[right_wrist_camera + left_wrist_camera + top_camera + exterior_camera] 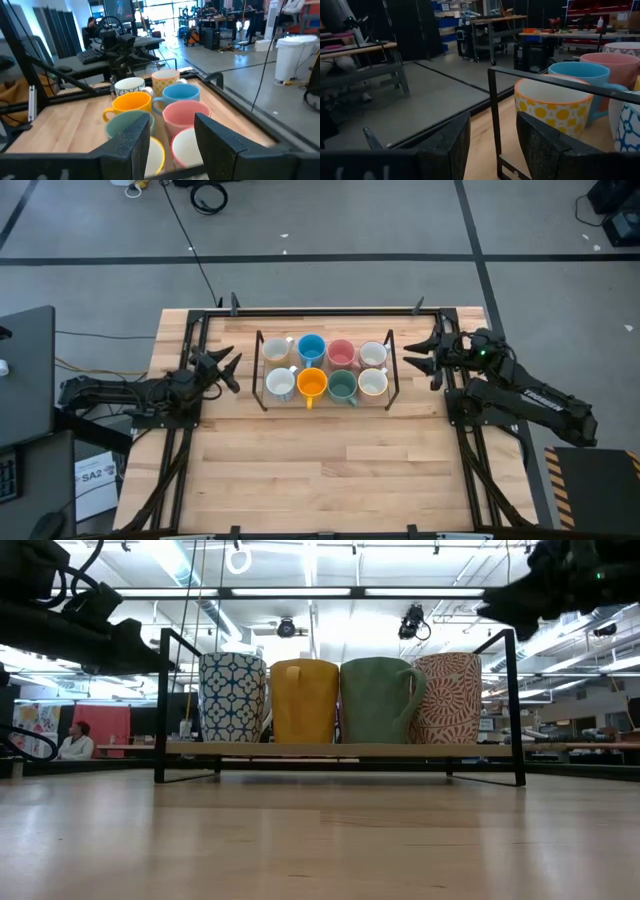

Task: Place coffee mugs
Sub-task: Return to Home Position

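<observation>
Eight mugs stand upright in two rows of four on a black wire rack (258,370) at the table's far middle. The far row is a cream mug (276,348), a blue mug (311,347), a pink mug (341,352) and a white mug (372,353). The near row is a blue-patterned white mug (281,383), an orange mug (312,383), a green mug (343,385) and a red-patterned cream mug (373,383). My left gripper (225,368) is open and empty just left of the rack. My right gripper (425,355) is open and empty just right of it.
The rack's upright black bars (493,120) stand right before my left gripper's fingers (450,145). The rack has a wooden shelf (330,750) raised a little above the table. Black metal rails run along the table's left, right and far edges (330,311). The near half of the table (320,470) is bare wood.
</observation>
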Tool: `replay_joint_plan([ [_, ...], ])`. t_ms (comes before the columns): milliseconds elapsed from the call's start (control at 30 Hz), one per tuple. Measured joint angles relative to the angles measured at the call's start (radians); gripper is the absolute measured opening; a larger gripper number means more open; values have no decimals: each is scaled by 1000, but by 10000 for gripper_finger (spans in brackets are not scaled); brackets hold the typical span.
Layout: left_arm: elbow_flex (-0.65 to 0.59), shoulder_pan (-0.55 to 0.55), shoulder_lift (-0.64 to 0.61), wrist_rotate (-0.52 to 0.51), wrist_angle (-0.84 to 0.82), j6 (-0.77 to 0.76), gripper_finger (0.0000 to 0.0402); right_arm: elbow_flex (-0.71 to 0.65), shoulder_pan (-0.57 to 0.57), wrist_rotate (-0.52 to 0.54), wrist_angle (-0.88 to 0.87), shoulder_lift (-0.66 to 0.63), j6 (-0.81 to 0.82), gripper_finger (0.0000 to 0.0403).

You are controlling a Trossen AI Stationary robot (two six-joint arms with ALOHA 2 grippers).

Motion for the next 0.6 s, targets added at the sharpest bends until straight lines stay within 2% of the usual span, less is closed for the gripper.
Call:
replay_joint_plan([
  [267, 0, 0, 0, 0, 0, -17, 167, -162, 0, -55, 134, -149, 118, 161],
  [467, 0, 0, 0, 0, 0, -25, 167, -259, 0, -49, 266, -245, 168, 161],
  [600, 0, 0, 0, 0, 1, -26, 167, -317, 0, -31, 267, -272, 182, 161],
])
